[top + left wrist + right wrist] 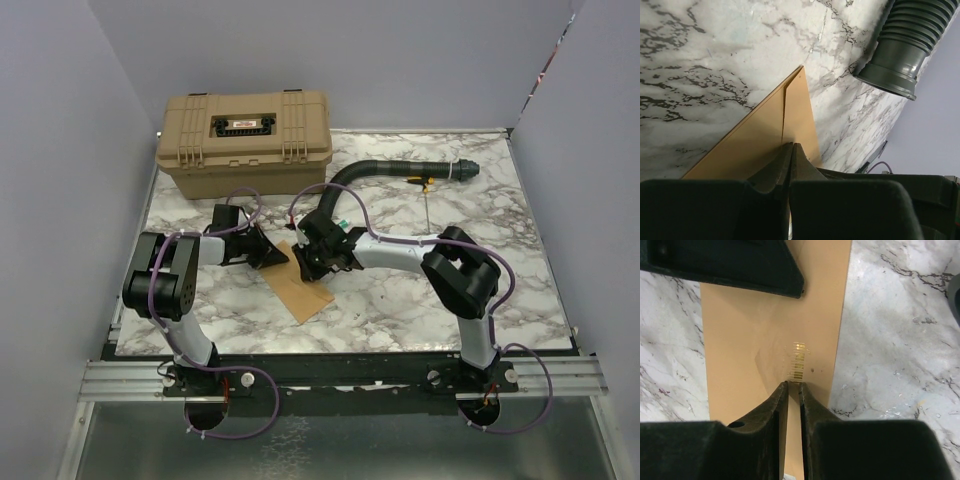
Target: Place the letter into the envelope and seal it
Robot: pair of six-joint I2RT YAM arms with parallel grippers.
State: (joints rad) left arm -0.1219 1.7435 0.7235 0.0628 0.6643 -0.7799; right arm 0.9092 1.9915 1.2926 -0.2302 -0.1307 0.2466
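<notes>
The orange-tan envelope [303,290] lies flat and slanted on the marble table, between the two arms. My left gripper [281,256] is shut, its tips resting on the envelope [750,145] where a straight crease line runs away from them. My right gripper [312,264] hovers over the envelope [750,340] from the other side, jaws a narrow slit apart with only paper showing through the gap. A short strip of shiny gold marks [799,361] glints just ahead of its tips. The letter does not show as a separate sheet.
A tan toolbox [245,140] stands at the back left. A black corrugated hose [400,168] curves across the back of the table, its end near the envelope [905,45]. A small yellow-handled tool [424,184] lies beside it. The left gripper's fingers [740,265] fill the top of the right wrist view.
</notes>
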